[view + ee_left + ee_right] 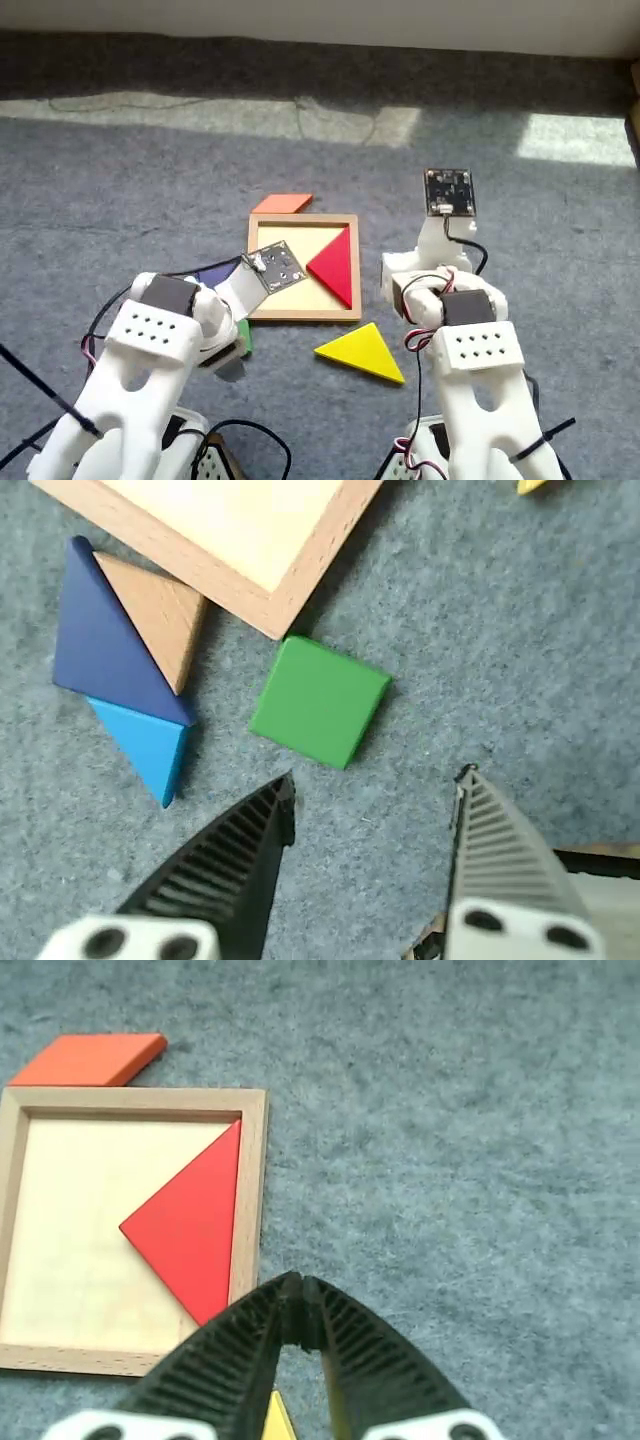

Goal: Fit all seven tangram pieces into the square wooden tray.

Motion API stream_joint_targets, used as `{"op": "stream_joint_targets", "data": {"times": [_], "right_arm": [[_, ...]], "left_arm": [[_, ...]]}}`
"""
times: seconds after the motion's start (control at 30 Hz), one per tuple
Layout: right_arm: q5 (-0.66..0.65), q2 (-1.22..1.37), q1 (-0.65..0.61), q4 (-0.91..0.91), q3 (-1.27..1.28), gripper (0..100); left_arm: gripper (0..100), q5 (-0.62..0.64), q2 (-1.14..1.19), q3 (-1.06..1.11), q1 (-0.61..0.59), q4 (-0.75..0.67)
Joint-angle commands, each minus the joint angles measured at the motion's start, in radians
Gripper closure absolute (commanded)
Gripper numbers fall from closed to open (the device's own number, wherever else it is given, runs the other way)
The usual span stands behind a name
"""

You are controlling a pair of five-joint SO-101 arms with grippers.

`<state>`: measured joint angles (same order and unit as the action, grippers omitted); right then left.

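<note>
The square wooden tray point(301, 313) lies mid-table with a red triangle point(335, 265) against its right wall. My left gripper point(375, 780) hangs open just above the carpet, with the green square point(320, 700) flat on the carpet a little beyond its fingertips, off the tray's corner point(270, 605). Beside the square lie a dark blue triangle point(105, 650), a wood-coloured triangle point(155, 615) and a light blue triangle point(150, 745), touching one another. My right gripper point(300, 1295) is shut and empty, over the carpet by the tray's right rim point(250, 1160), near the red triangle point(190, 1225).
An orange parallelogram point(283, 204) lies just behind the tray. A yellow triangle point(365, 352) rests on the carpet in front of the tray, between the two arms. Grey carpet stretches open to the right and far side.
</note>
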<state>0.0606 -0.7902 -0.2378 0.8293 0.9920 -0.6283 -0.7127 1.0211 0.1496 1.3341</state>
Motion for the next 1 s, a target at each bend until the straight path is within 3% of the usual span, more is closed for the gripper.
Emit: {"op": "stream_joint_targets", "data": {"times": [0.0,0.5,0.97], "right_arm": [[0.003,-0.016,0.024,-0.048,0.018,99.2],[0.002,-0.016,0.022,-0.087,0.039,99.2],[0.002,-0.016,0.022,-0.087,0.039,99.2]], "left_arm": [[73,-0.051,0.031,-0.051,0.018,-0.038],[73,-0.091,0.303,-0.054,0.005,-0.281],[74,-0.109,0.570,-0.214,-0.050,-0.279]]}}
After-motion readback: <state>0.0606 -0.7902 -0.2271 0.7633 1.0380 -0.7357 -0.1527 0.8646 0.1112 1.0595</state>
